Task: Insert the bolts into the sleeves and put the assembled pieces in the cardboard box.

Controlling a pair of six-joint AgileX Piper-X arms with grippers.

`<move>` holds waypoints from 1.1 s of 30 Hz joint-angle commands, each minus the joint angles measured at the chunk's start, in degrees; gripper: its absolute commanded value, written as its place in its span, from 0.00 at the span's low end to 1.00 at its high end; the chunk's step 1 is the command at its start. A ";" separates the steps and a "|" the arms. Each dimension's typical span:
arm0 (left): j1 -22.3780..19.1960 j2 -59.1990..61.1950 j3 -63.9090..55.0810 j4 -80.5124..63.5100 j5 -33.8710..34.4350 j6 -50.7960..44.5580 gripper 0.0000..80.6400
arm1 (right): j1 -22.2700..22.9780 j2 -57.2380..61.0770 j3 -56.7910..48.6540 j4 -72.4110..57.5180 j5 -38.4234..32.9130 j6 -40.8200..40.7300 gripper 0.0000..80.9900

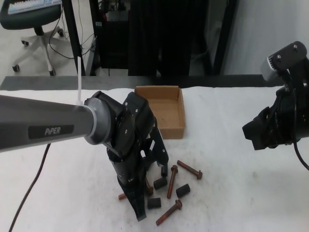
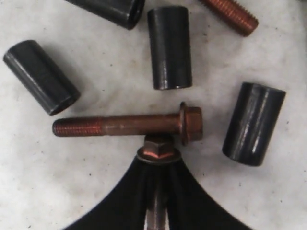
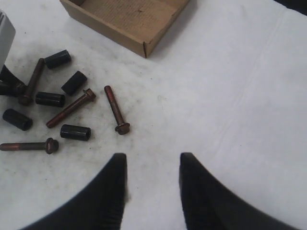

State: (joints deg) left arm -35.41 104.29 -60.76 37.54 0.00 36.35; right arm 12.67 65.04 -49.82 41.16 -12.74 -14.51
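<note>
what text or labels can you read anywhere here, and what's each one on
On the left arm's grey link: one label in light letters, a brand name, left unquoted.
On the cardboard box, bolts and sleeves: no print that can be made out.

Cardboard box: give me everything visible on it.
The cardboard box is plain brown card, open at the top, with low upright walls and a flat floor. The walls look intact and unbent. None of the bolts or sleeves shows on the part of its floor that is in view; they lie scattered apart from it, nearer the arms. The box sits flat on the white cloth towards the bench's far edge. Nothing but the cloth touches it.
</note>
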 commanded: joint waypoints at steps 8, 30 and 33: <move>0.45 -12.75 0.51 0.18 7.70 -11.80 0.00 | -0.19 -0.04 -0.54 0.16 -0.39 -0.47 0.43; 24.13 -43.10 38.99 -73.04 43.91 -60.72 0.00 | 0.74 4.53 -0.54 -13.48 -32.86 15.07 0.43; 25.21 -43.23 40.82 -77.17 48.51 -60.77 0.00 | 2.39 7.85 -0.54 -13.80 -32.69 14.93 0.43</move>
State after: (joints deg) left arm -11.55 61.90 -21.77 -32.20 41.80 -23.04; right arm 15.43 73.30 -49.89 27.59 -44.33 0.00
